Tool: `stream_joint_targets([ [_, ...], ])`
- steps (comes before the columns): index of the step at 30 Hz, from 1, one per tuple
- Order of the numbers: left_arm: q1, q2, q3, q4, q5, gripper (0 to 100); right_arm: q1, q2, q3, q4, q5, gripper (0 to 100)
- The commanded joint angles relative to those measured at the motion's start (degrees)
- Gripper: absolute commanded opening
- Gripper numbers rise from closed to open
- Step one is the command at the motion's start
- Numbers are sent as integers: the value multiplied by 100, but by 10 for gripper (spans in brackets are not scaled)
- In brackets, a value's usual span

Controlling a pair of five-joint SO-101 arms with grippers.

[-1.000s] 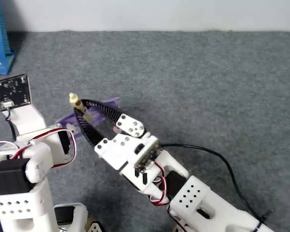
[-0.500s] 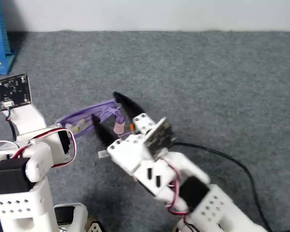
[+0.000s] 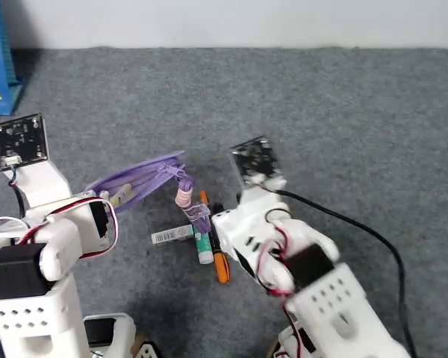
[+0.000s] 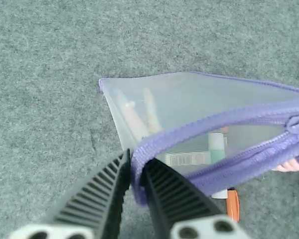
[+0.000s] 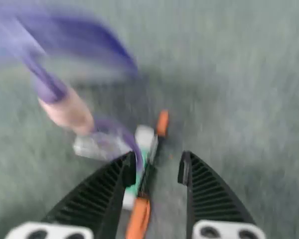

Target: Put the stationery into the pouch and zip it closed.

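The left gripper point(image 4: 134, 162) is closed, its two ribbed black fingers point(image 4: 102, 186) pressed together on the purple zip edge of the pouch point(image 4: 189, 104), which juts out ahead of the claw. Behind that claw the left arm point(image 3: 56, 239) stands folded, white, with red and black wires looping at the wrist and the left camera board point(image 3: 20, 142) raised above it. The right gripper point(image 5: 157, 167) is parted, a clear gap between its tips, gripping nothing. In the high view the right arm point(image 3: 284, 261) bends steeply over, the claw pointing down beneath the wrist, the right camera board point(image 3: 254, 160) tilted up above it, and a black cable point(image 3: 358, 231) trailing back from the wrist.
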Motion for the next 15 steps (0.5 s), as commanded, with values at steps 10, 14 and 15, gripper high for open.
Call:
stream_joint_targets([
  [10, -413, 53, -242, 9, 44, 12, -13, 3002, -88, -2132, -9, 158],
  [14, -624, 53, -242, -44, 26, 12, -22, 3899, -615, -2158, -44, 201],
  [15, -624, 53, -233, -44, 26, 12, -22, 4084, -756, -2158, -44, 206],
])
